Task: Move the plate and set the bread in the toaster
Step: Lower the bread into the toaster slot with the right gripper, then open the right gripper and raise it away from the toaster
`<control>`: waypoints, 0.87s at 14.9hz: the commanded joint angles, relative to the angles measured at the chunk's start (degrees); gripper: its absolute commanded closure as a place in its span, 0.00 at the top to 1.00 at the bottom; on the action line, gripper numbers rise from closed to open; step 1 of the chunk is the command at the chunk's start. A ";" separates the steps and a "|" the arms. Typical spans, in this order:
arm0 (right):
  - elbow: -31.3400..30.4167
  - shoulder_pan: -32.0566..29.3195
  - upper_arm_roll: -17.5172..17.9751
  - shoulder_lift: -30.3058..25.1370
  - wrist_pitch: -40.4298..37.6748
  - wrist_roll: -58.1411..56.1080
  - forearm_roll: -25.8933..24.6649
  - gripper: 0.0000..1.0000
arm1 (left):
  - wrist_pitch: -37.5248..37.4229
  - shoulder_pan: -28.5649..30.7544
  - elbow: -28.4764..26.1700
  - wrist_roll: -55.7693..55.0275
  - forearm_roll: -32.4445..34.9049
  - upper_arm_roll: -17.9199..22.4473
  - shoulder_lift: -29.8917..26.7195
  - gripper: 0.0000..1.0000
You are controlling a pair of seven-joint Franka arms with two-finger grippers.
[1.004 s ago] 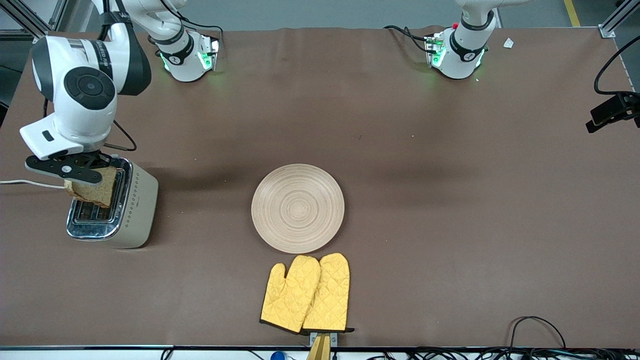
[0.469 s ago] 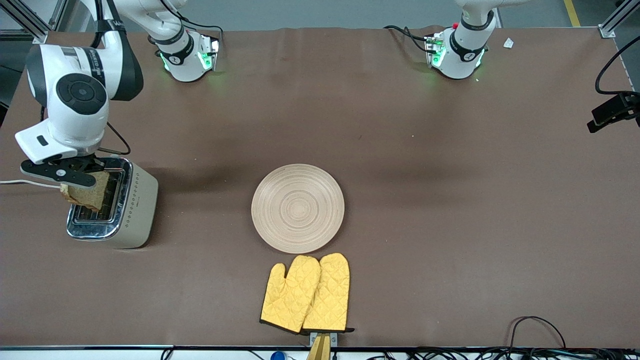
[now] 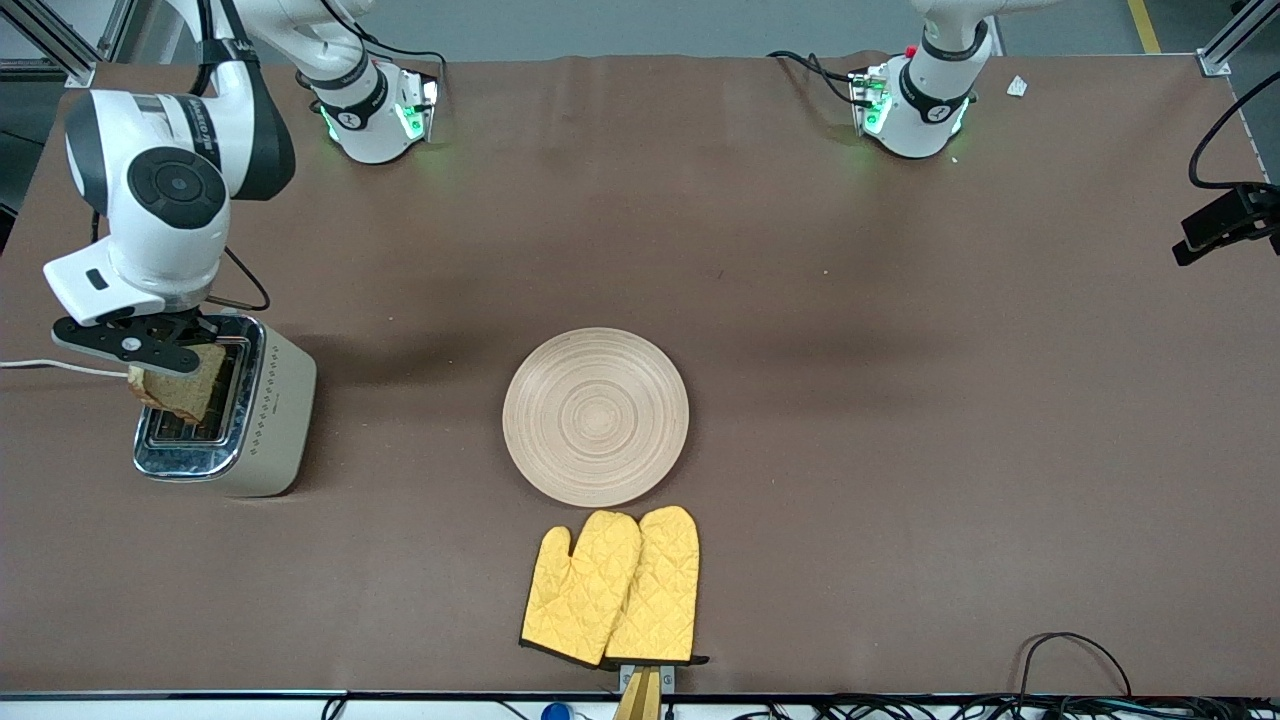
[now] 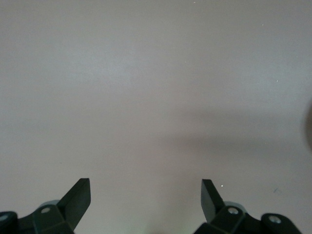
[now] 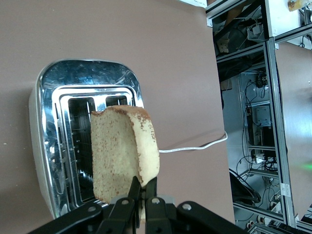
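At the left of the front frame, the right gripper [image 3: 150, 362] is pinching the bread [image 3: 182, 392] on edge over the toaster [image 3: 268, 420], the slice hanging roughly along the slots but sitting toward the outer edge. The left gripper [image 4: 146, 200] is waiting with fingers spread wide over bare table, and the plate [image 3: 596, 416] is lying mid-frame.

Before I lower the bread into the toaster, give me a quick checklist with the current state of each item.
1. Right claw shut on the bread: ok.
2. Bread over the toaster, above its chrome top: ok.
3. Bread lined up with a slot: not ok; it hangs tilted across the slot edge in the right wrist view.
4. Slots free of anything inside: ok, both look empty.
5. Left claw open, over bare table, waiting: ok.
6. Plate and yellow mitts lying away from the toaster: ok.
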 commanded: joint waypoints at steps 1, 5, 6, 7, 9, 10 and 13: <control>-1.62 0.21 0.86 -1.58 -0.21 2.44 -1.63 0.00 | 0.05 -0.01 0.23 0.88 0.93 -0.14 -0.39 1.00; -1.71 0.47 1.92 -1.58 -0.38 3.59 -1.63 0.00 | 0.05 0.08 0.23 0.79 0.93 -0.06 -0.57 1.00; -1.79 0.47 2.35 -1.58 -0.38 3.85 -1.63 0.00 | 0.05 0.08 0.23 0.62 0.93 -0.06 -0.57 1.00; -2.05 0.47 2.97 -1.58 -0.38 3.94 -1.63 0.00 | 0.05 0.00 0.23 0.70 1.02 -0.06 -0.57 1.00; -2.58 0.39 3.15 -1.58 0.31 4.03 -1.63 0.00 | 0.05 0.00 0.23 0.71 0.85 -0.06 -0.39 1.00; -2.85 0.30 3.06 -1.49 0.93 4.03 -1.63 0.00 | 0.05 0.00 0.23 0.71 0.85 -0.06 -0.30 1.00; -3.90 -0.23 2.45 -0.79 5.05 3.94 -2.94 0.00 | 0.05 -0.18 0.23 0.79 0.76 -0.06 -0.30 1.00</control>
